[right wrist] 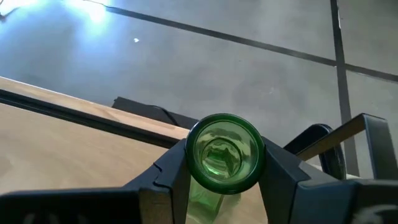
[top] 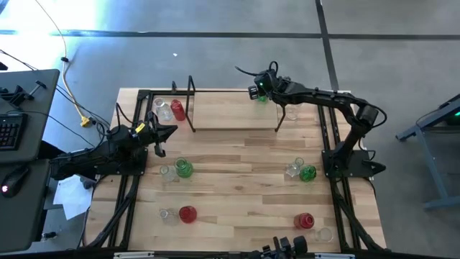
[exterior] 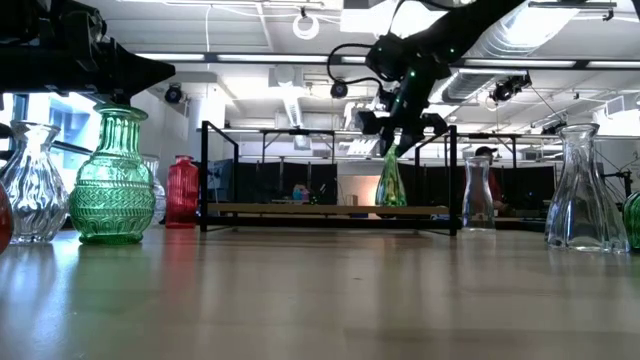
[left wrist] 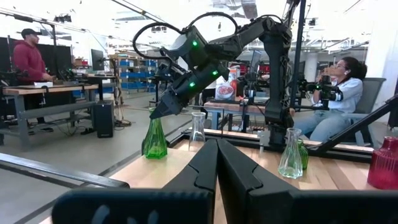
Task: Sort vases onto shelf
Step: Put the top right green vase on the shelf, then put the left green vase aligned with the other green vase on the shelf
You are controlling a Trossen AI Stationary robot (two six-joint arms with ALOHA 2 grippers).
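Wood tabletop (top: 244, 180): right gripper (top: 260, 92) at 12 o'clock clenched on green vase (right wrist: 222, 153) standing on shelf (top: 233, 115); left gripper (top: 162, 137) at 9 o'clock, fingers together, empty.

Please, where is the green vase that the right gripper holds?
The green vase stands on the shelf at its right end in the high view, its neck between the right gripper fingers.

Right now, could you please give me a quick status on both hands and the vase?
Right hand shut on green vase, at shelf far right end. Left hand shut, empty, waiting by left edge. Nothing blocking the shelf spot.
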